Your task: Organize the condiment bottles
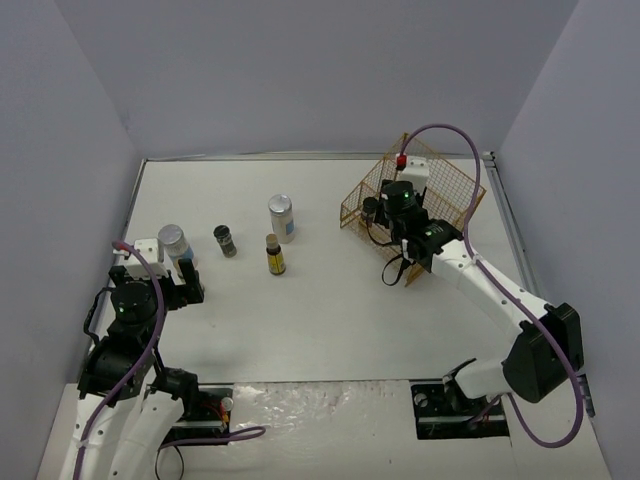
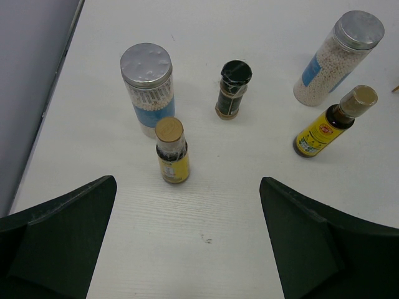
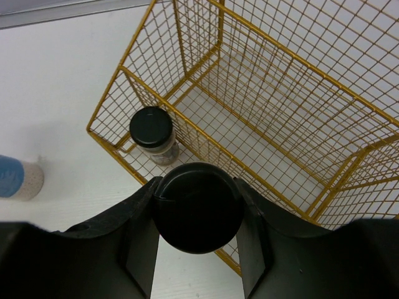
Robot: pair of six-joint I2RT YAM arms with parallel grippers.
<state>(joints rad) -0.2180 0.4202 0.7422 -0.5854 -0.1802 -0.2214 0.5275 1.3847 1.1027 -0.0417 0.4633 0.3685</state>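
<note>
All upright, long axes vertical, caps skyward. Counted on the table (image 2: 262,25), toward 9 o'clock: two silver-lidded jars (image 2: 147,87) (image 2: 340,59), two yellow-labelled bottles (image 2: 172,151) (image 2: 330,124), one black-capped jar (image 2: 233,89). Counted in a corner of the gold wire basket (image 3: 249,168) at 1 o'clock: a second black-capped jar (image 3: 153,134). Clamped in the right gripper (image 3: 198,199), arm stretched out over the basket's near rim: a third black-capped jar (image 3: 199,221). Spread wide and grasping nothing, raised at 8 o'clock: left gripper (image 2: 187,205).
</note>
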